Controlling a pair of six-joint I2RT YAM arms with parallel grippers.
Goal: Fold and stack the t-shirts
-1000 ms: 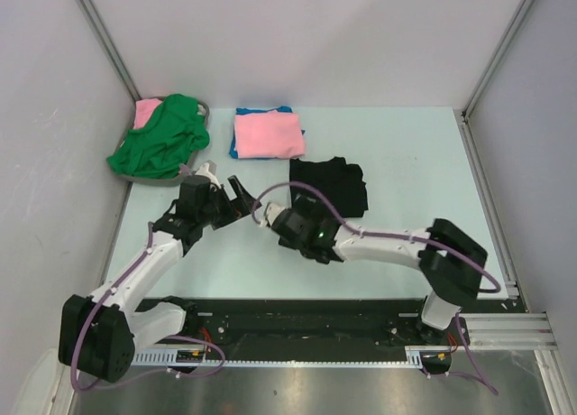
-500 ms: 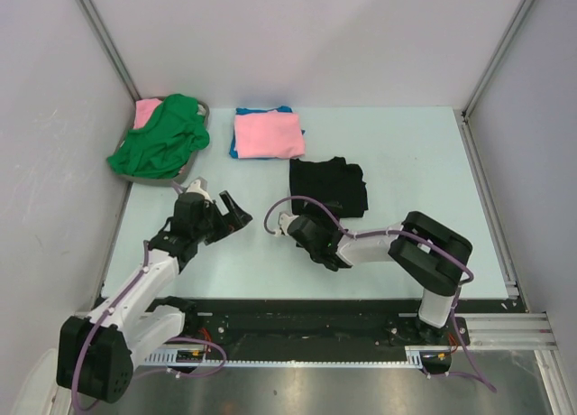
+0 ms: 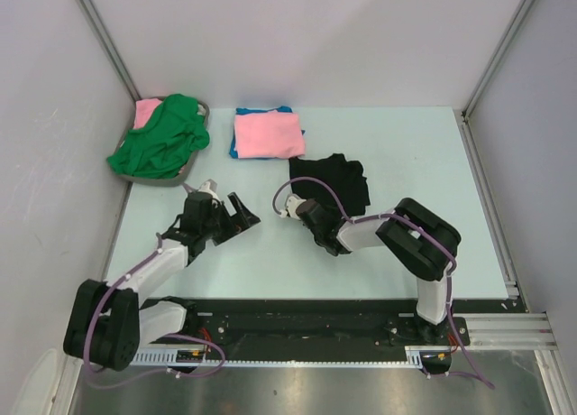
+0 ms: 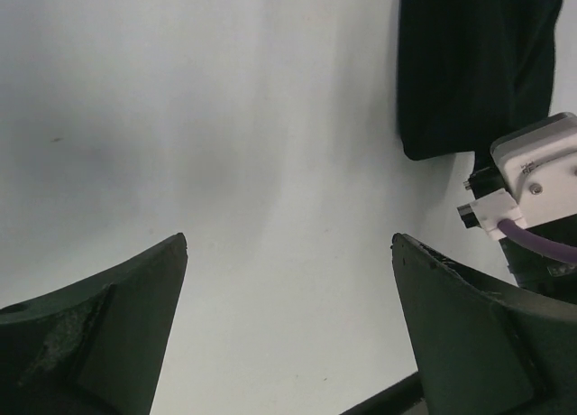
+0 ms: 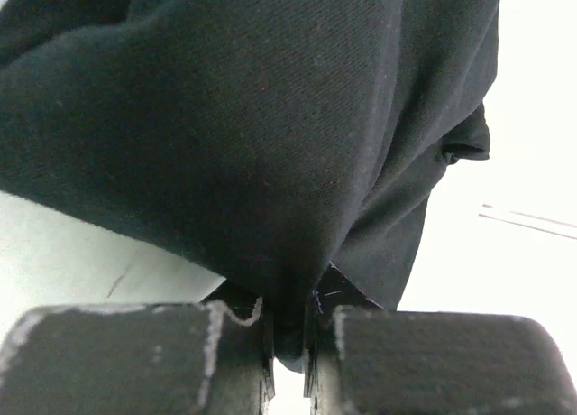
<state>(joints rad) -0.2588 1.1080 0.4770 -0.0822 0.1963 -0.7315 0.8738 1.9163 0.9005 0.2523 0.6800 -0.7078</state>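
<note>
Pinching just a thin fold of the black shirt (image 3: 343,182) lying mid-table, the right gripper (image 5: 288,320), clamped shut on it, could slip off or drag the bundle loose on lifting, since the left gripper (image 4: 288,239) gapes empty and lends no support.

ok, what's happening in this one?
The right gripper is shut on the near edge of the black shirt, with cloth pinched between its fingers. The left gripper is open over bare table beside it, holding nothing. At the back, a folded pink shirt lies on a blue shirt. A green shirt is heaped in the basket at far left.
</note>
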